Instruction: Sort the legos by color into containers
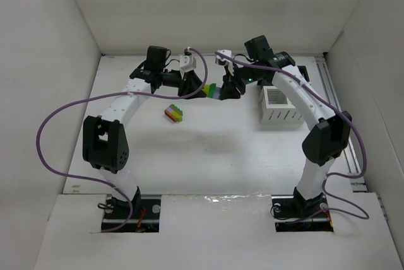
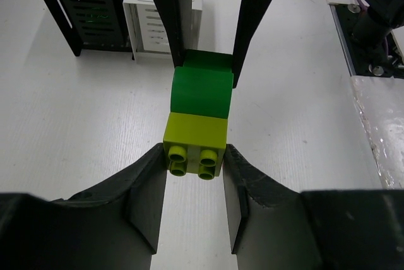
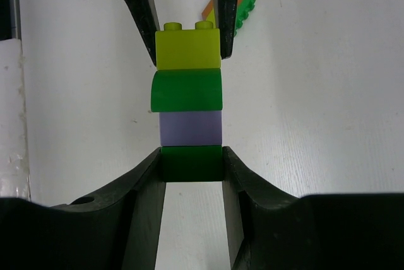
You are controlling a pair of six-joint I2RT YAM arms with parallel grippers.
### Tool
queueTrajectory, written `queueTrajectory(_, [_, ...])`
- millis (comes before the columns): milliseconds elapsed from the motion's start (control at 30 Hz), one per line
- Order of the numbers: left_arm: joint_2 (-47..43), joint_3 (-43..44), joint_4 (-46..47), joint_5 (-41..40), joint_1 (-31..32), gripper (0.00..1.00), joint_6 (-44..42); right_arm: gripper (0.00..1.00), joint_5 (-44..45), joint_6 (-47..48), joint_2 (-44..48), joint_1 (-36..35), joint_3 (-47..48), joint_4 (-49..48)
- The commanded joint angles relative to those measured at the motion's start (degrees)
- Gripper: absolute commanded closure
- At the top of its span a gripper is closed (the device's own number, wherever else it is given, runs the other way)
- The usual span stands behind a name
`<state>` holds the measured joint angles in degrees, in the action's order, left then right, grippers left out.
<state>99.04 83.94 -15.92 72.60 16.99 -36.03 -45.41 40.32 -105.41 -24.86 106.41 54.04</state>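
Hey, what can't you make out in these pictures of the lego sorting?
- Black bin: top cut off by the left wrist view's edge; contents unseen.
- Loose lego stack: right wrist view, mostly behind a finger of the left tool.
- Purple brick: left wrist view, hidden behind the green brick.
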Motion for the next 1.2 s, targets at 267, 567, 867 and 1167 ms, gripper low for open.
queueTrajectory(267, [-1.84,0.52,6.07,0.97,-1.79,1.0,4.2,1.0,-0.3,2.14,4.68,4.2,-4.36,1.86])
queueTrajectory(567, [-1.84,1.05,8.01,0.44,-2.4,1.0,6.05,1.0,0.76,3.28,7.58,7.55,-8.32,2.91])
queueTrajectory(867, [-1.84,-0.7,13.98,-2.99,-1.79,1.0,10.62,1.0,-0.46,-3.49,8.2,14.84,-9.47,-4.47])
queueTrajectory(1167, [7.46,0.35,-1.74,-11.67,1.38,1.0,-1.4,1.0,0.23,-0.85,9.25,11.5,-9.47,-3.06])
